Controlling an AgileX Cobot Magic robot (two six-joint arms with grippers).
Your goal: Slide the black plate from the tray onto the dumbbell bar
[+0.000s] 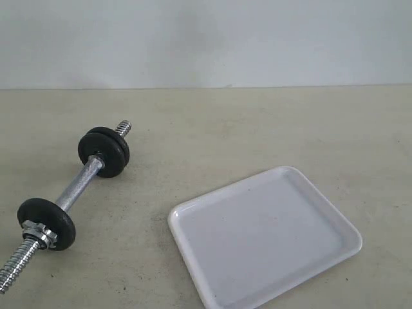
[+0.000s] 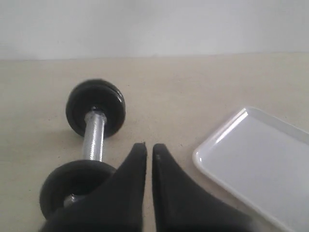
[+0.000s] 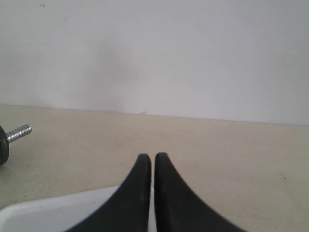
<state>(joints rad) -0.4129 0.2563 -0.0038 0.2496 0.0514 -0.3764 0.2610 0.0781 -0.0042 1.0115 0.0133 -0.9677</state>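
Note:
The silvery dumbbell bar (image 1: 78, 185) lies on the table at the left. Two black plates (image 1: 103, 152) sit together on its far end. A third black plate (image 1: 46, 223) sits near its front end, with a metal nut collar (image 1: 38, 233) against it. The white tray (image 1: 264, 238) at the right holds nothing. Neither gripper shows in the exterior view. In the left wrist view my left gripper (image 2: 149, 149) is shut on nothing, between the bar (image 2: 94, 137) and the tray (image 2: 260, 159). My right gripper (image 3: 152, 158) is shut and empty over the tray's edge (image 3: 53, 215).
A pale wall runs along the table's far edge. The bar's threaded far end (image 3: 19, 132) shows at the side of the right wrist view. Bare beige tabletop (image 1: 257, 129) lies behind the tray and between tray and bar.

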